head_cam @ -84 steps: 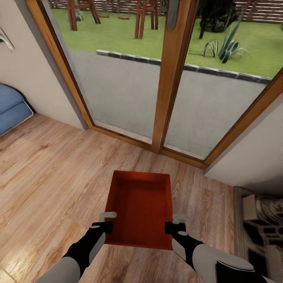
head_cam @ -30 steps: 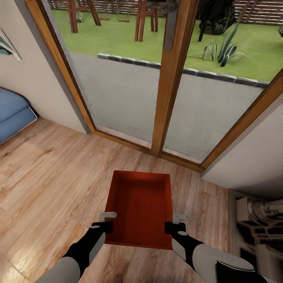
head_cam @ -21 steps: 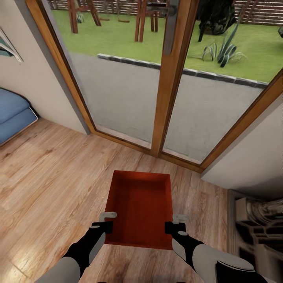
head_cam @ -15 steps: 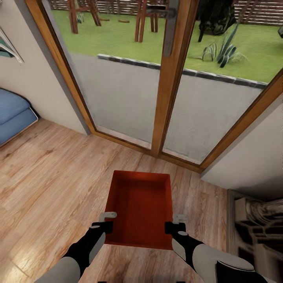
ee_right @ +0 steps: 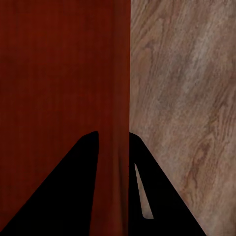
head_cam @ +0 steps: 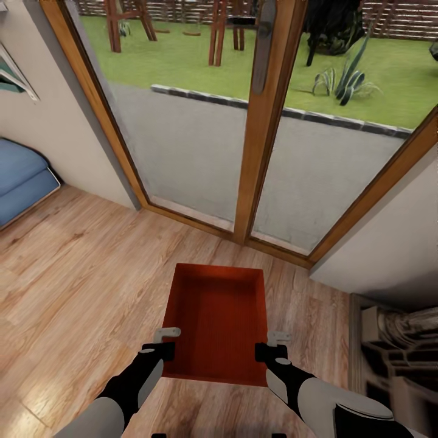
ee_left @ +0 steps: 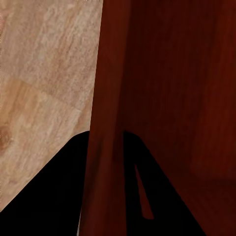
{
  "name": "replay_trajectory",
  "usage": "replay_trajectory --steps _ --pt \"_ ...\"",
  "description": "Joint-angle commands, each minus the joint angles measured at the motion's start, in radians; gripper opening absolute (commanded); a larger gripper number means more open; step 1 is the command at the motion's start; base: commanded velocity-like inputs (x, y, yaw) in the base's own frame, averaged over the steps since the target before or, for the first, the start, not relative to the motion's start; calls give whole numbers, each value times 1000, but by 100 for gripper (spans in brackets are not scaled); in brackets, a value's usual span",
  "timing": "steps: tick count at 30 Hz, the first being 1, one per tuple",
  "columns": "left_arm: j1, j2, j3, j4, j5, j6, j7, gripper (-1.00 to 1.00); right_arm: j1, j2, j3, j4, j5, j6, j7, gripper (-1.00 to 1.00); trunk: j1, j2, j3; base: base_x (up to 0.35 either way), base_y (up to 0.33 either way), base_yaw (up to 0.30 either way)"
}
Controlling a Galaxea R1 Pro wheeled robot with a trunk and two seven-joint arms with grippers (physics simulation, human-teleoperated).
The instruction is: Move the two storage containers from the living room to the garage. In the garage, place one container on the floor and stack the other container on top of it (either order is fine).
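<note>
Bin held by both grippers, lower centre of head view.
The left gripper [head_cam: 165, 342] and right gripper [head_cam: 271, 344] each clamp a side wall of the empty, unmarked orange-red bin [head_cam: 218, 313] above the wood floor [head_cam: 73, 267].

One orange-red bin [head_cam: 217, 322] in view; two grippers, left [head_cam: 165, 342] and right [head_cam: 272, 344]; two glass door panels [head_cam: 182, 140]; one blue sofa [head_cam: 21, 176]; one wood floor [head_cam: 79, 267].
</note>
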Motion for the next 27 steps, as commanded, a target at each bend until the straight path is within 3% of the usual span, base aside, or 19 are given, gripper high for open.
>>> replay_trajectory --steps 1,27 --pt "0 1 -4 -3 -8 7 15 -100 0 -1 12 2 -24 -6 -9 -100 -4 7 3 0 0 0" --pt "0 2 -3 -4 -8 7 15 -100 0 -1 13 2 -24 -7 -9 -100 -104 189 84 0 0 0"
